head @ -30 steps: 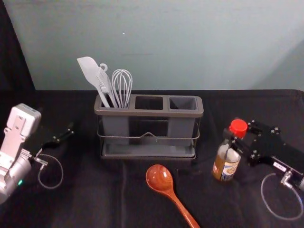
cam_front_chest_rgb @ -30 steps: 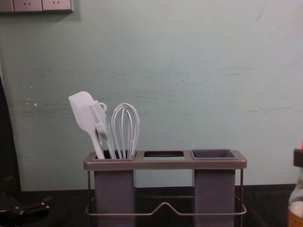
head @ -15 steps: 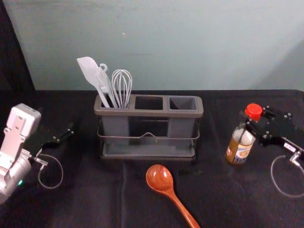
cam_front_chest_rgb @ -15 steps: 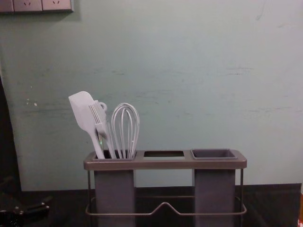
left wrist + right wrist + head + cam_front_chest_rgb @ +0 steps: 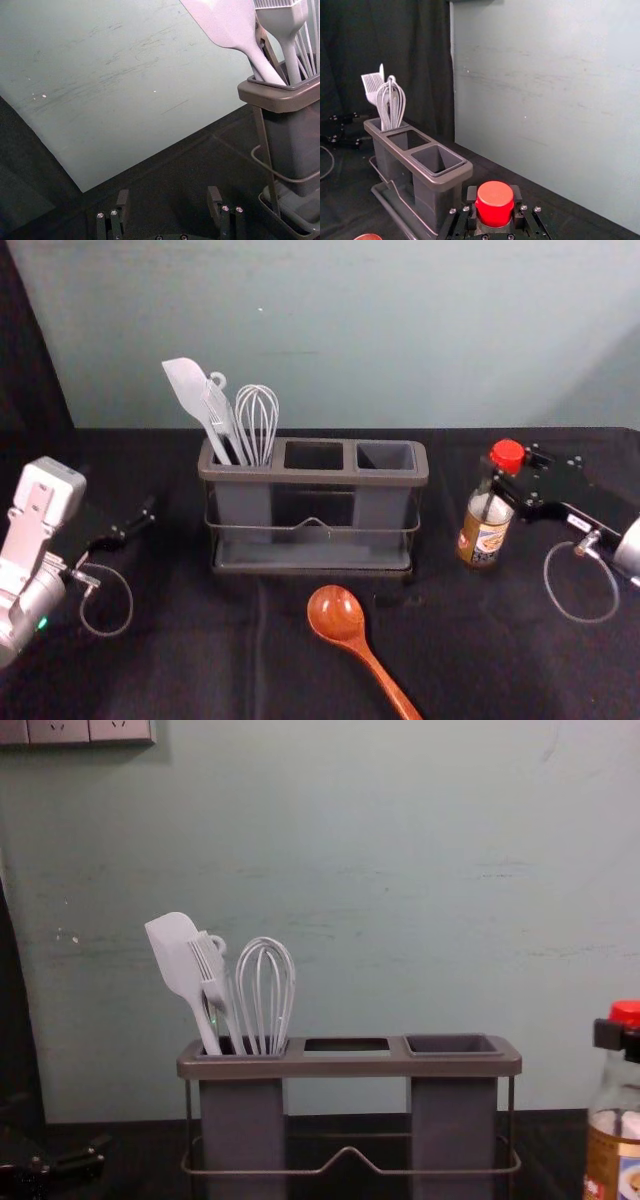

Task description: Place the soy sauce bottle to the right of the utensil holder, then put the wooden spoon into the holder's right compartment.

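Soy sauce bottle (image 5: 484,532) is now closer to the utensil holder (image 5: 313,478) – right end effector (image 5: 494,200) grips it, probably lining up placement. Left end effector (image 5: 168,196) sits open, left side.

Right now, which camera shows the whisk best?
The chest view: the whisk stands large, loops spread. The head view shows it smaller, the right wrist view bunched, the left wrist view just a few wires.
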